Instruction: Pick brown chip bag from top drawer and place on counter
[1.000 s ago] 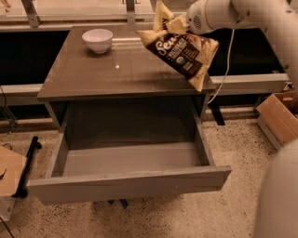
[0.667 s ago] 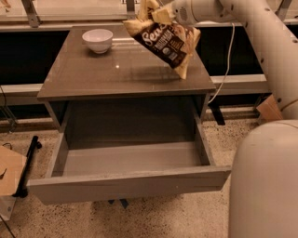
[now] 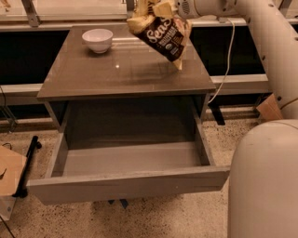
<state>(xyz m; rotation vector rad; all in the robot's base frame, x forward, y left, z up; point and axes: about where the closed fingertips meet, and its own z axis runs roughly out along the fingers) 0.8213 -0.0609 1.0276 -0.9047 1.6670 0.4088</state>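
Brown chip bag (image 3: pixel 163 35) is out of the drawer and up in the air. In the camera view, which is the only one you've got, it hangs tilted over the back right part of the counter (image 3: pixel 125 69), with its lower tan corner pointing down and not touching the top. The gripper (image 3: pixel 167 8) sits right at the top edge of the frame, opening at the bag's upper tan end and letting go of it. The top drawer (image 3: pixel 125 183) is pulled fully out below and I can't see anything in it.

Here's what I'd worry about:

- **Dropping from height:** The bag looks well above the glossy counter. As you let go from up there, a light crinkly bag could skid or flop. It's closer to the right edge than the middle, so it could slide off toward the cable (image 3: pixel 228 60) and the floor.
- **Opening grip:** You're letting go of the crimped end. I'd guess a quick swing of the arm (image 3: pixel 260 42) could knock it off course.
- **Drawer sticking out:** It juts toward the robot, so any move forward by the base risks bumping the front panel.

The white bowl (image 3: pixel 97 39) sits well apart on the back left, so it shouldn't be in your way.
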